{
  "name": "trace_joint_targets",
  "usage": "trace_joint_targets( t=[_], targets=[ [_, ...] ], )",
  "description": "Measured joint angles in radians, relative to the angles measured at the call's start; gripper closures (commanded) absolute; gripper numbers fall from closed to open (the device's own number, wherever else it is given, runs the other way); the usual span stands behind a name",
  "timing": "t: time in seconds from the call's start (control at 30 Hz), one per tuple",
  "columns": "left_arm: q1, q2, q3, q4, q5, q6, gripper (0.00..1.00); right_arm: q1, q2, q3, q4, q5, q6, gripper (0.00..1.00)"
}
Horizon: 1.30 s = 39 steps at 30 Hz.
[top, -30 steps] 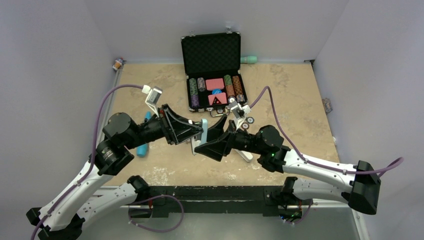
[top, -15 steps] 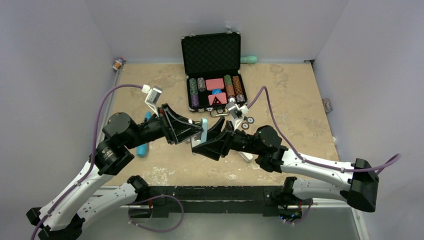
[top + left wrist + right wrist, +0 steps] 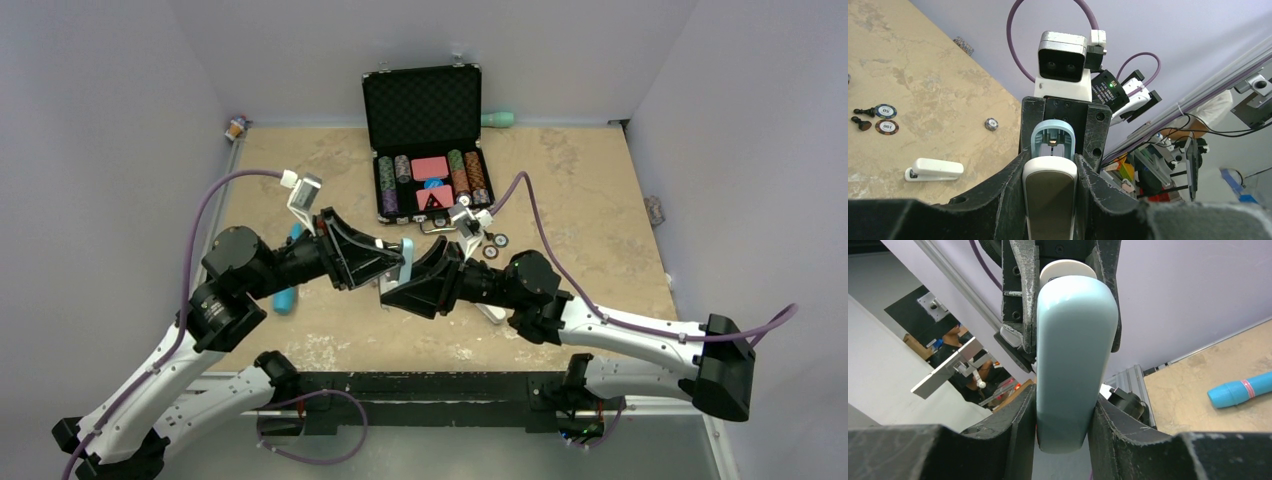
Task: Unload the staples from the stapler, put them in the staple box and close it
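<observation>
Above the near middle of the worktop (image 3: 580, 190), a pale blue stapler (image 3: 1075, 355) is held aloft between both claws.

The left claw (image 3: 1049, 185) is closed on the stapler's white-and-grey end, and the right claw (image 3: 1064, 410) is closed on its blue upper shell, each pair of jaws pressed against the sides. The stapler is judged to be light, rigid and smooth-skinned, so likely slippery. Hold is best taken on the flat flanks, base in one claw and top in the other, so that the hinge can be swung open. Beyond, on mottled beige stone, a white stapler (image 3: 933, 170), loose poker chips (image 3: 887, 126) and a blue marker (image 3: 1240, 390) are seen. Farther back an open black chip case (image 3: 422, 110) is set, enclosed by plain lilac walls (image 3: 100, 120).
</observation>
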Motion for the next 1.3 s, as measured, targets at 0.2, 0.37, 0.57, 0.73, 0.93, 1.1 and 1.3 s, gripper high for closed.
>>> trace_joint_targets(
  t=[0.2, 0.37, 0.57, 0.73, 0.93, 1.1, 1.3],
  targets=[
    [0.000, -0.020, 0.001, -0.068, -0.043, 0.020, 0.00, 0.004, 0.005, 0.000, -0.040, 0.011, 0.000, 1.00],
    [0.000, -0.060, 0.015, -0.210, -0.154, 0.045, 0.00, 0.004, 0.006, 0.000, -0.109, 0.036, 0.000, 1.00],
    [0.000, -0.105, 0.143, -0.519, -0.404, 0.109, 0.00, 0.004, 0.006, 0.000, -0.272, 0.099, -0.001, 1.00],
    [0.000, -0.156, 0.196, -0.711, -0.585, 0.162, 0.00, 0.004, 0.016, 0.018, -0.460, 0.160, -0.003, 1.00],
    [0.000, -0.205, 0.196, -0.935, -0.713, 0.229, 0.00, 0.003, 0.060, 0.121, -0.752, 0.296, -0.003, 1.00],
    [0.000, -0.262, 0.127, -1.000, -0.755, 0.264, 0.00, -0.054, 0.115, 0.203, -0.917, 0.370, -0.023, 1.00],
    [0.000, -0.299, 0.046, -1.037, -0.762, 0.272, 0.00, -0.300, 0.123, 0.204, -1.074, 0.422, -0.084, 1.00]
  ],
)
